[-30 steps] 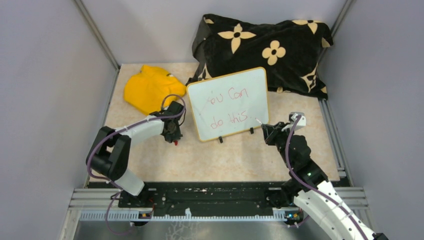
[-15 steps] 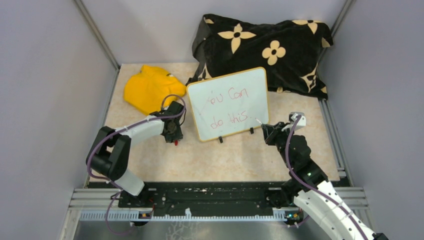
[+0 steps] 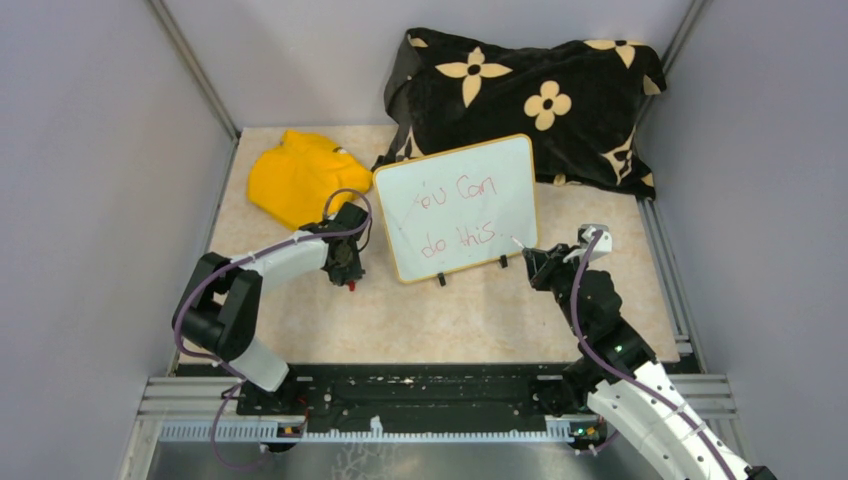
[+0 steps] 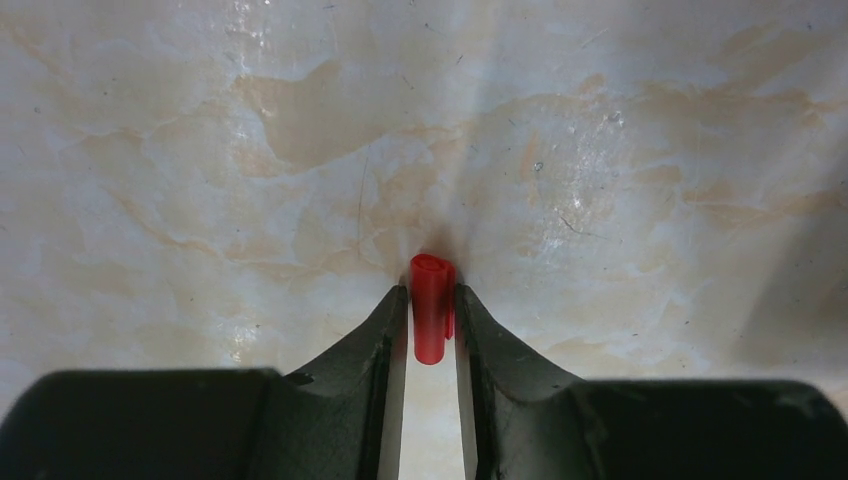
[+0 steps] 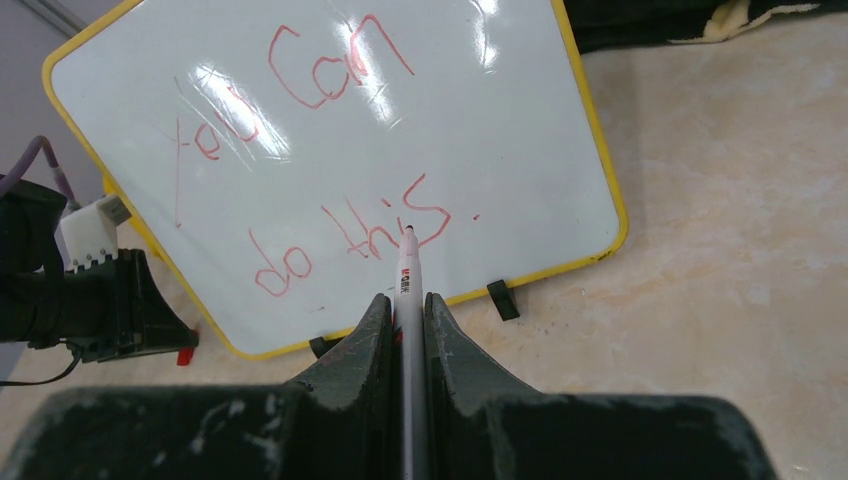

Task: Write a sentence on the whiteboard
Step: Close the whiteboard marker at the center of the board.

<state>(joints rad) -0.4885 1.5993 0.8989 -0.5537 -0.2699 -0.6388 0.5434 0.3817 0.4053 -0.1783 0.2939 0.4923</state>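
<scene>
The whiteboard stands tilted on black clip feet at the middle of the table, also in the right wrist view. The sentence in red reads "You Can" and "do this". My right gripper is shut on a white marker, its tip held just off the board's lower right edge. My left gripper is closing on a red marker cap, pointing down at the table left of the board.
A yellow cloth lies at the back left. A black flowered cushion leans behind the board. Grey walls stand on three sides; metal rails run along the table's edges.
</scene>
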